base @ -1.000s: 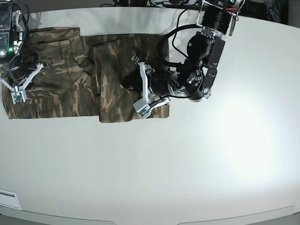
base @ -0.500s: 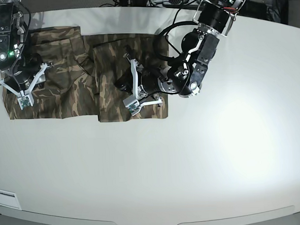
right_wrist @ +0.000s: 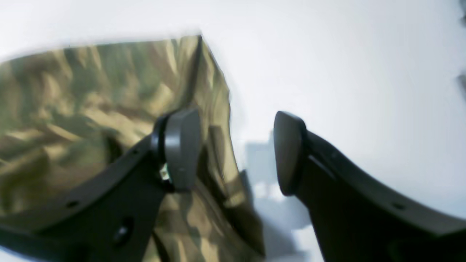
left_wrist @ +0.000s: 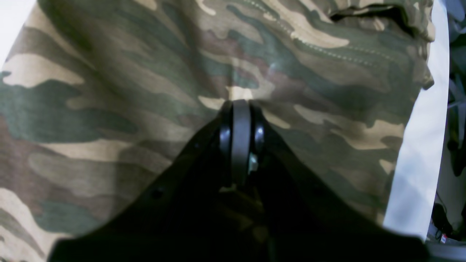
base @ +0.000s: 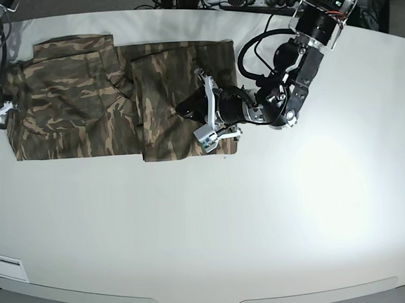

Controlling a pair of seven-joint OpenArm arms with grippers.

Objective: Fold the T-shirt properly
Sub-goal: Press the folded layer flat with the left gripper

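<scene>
Folding stage: T-shirt [base: 101, 102] lay flat beneath our left gripper [left_wrist: 240, 103], whose jaws were shut, tips hovering over cloth. Our right gripper [right_wrist: 233, 153] stood open astride its edge. We judged smoothing wrinkles outward, without dragging, wisest.

The left gripper [left_wrist: 240, 105] has its jaws pressed together, pointing toward 12 o'clock in its wrist view. The right gripper [right_wrist: 233, 149] is spread wide, one finger [right_wrist: 180, 149] at 9 o'clock, the other at 3 o'clock.
</scene>
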